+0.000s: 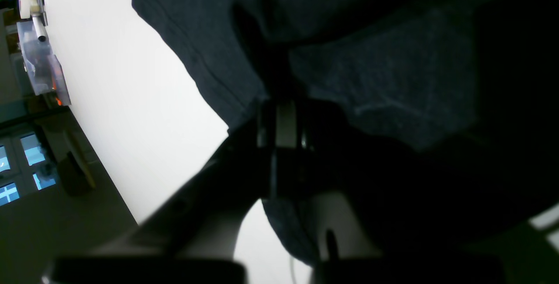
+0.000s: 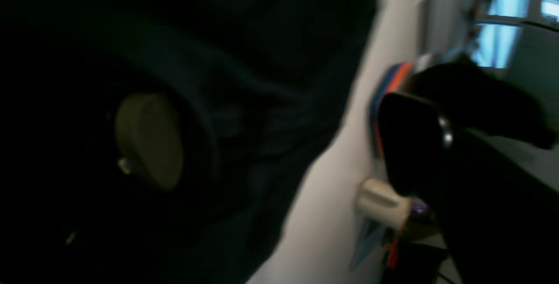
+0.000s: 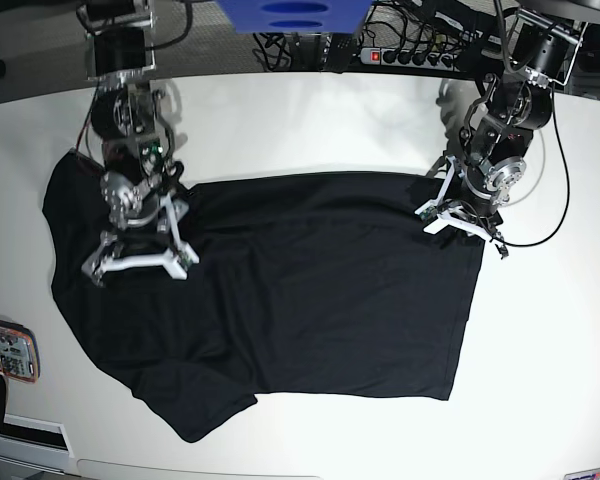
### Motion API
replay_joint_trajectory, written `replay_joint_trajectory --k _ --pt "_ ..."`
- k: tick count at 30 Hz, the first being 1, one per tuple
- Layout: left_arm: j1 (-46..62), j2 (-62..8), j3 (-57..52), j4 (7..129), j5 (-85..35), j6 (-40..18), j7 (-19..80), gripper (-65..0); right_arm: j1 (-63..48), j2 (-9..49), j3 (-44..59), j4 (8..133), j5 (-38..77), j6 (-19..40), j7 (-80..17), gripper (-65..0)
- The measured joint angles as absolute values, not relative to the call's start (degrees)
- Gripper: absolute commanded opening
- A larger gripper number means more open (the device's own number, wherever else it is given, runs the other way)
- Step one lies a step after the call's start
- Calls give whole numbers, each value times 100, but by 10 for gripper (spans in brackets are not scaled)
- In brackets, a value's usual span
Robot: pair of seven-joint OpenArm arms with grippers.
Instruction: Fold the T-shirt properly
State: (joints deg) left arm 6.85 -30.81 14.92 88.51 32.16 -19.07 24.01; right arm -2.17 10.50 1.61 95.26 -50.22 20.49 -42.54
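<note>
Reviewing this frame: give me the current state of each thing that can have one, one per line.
T-shirt: spread flat on the table, not yet folded, one sleeve sticking out at the bottom left of the base view.
Left gripper: shut on the T-shirt's hem corner.
Right gripper: fingers open, over the T-shirt's shoulder area, holding nothing.

The right wrist view is blurred and dim. The T-shirt, a dark cloth, fills the left and centre of the frame. A rounded olive-toned finger pad of the right gripper hovers above the cloth at left. A strip of white table runs diagonally to its right. The second finger, black and glossy, stands well apart at right.
</note>
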Motion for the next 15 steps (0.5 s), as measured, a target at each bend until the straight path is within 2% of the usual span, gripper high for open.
replay_joint_trajectory --k 4,7,11,15 --pt "685 -3081 1492 8851 3216 -1907 2403 -650 -126 1048 108 9601 -5229 2060 -4276 0" --pt "685 -3079 1487 8851 3214 -1907 2423 -650 95 1022 -364 9601 -5446 2095 -4377 0" --pt "687 -3061 1487 8851 3216 -1905 2421 -650 685 561 -808 9480 -5413 2056 -4189 0" --pt "687 -3061 1487 8855 3216 -1905 2421 -650 718 329 -819 9472 -5621 2023 -4289 0"
